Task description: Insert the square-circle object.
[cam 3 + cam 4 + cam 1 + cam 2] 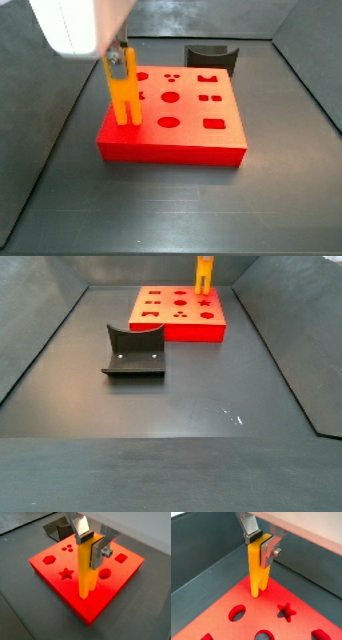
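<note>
Closest to the wrist cameras are the 2 silver fingers [83, 532] of the gripper [93, 541], pinched onto the upper end of the square-circle object [87, 567], so the jaws stand narrow with the orange-yellow bar filling the gap between them. From the fingers the bar hangs straight down, upright, with its forked end lowest. In a wrist view the 2 prongs [256, 589] reach the top face of the red block [218, 619], though whether they touch it or have entered a hole I cannot tell. In a side view the gripper [118, 62] sits over the block's near left corner region, and the bar [124, 95] meets the red block [174, 140] below the fingers at that edge.

Beyond the fingers, the block's other openings stay unfilled: a star-shaped hole [65, 573], a hexagon [49, 560] and a round hole [105, 573]. The dark grey curved piece [209, 55] rests on the floor just behind the block, well away from the fingers.

My read is that the insertion step is under way, with the bar lined up and at or just into its seat. Next it seems to need a straight push downward, keeping the bar vertical so neither prong catches on the rim, then a release.
</note>
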Motion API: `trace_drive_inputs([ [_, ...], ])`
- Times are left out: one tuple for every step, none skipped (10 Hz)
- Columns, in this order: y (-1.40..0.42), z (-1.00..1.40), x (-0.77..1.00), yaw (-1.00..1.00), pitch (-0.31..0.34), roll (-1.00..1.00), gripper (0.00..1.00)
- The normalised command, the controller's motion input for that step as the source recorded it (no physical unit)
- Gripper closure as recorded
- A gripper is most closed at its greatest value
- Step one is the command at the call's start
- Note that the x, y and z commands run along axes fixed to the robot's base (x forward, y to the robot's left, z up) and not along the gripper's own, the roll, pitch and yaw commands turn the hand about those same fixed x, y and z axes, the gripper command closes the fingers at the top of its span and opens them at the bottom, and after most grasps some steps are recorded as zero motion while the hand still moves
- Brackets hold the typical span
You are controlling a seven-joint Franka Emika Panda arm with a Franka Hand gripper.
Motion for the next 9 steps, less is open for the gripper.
trace_drive_inputs([
  [-0.31,-0.95,0.31,0.00,0.066,0.13,1.00],
  [-0.28,-1.00,0.33,-0.03,0.070,0.02,1.00],
  [-0.24,-1.00,0.31,-0.15,0.090,0.00,1.00],
  [-0.17,-0.95,0.27,-0.22,0.119,0.00,1.00],
  [-0.08,-0.86,0.22,-0.26,0.170,0.00,1.00],
  [0.00,-0.79,0.23,-0.33,0.194,0.00,1.00],
  [0.02,-0.73,0.25,-0.38,0.217,0.03,1.00],
  [-0.10,-0.14,-0.16,-0.05,0.060,0.21,1.00],
  [0.00,0.00,0.00,0.00,0.000,0.00,1.00],
])
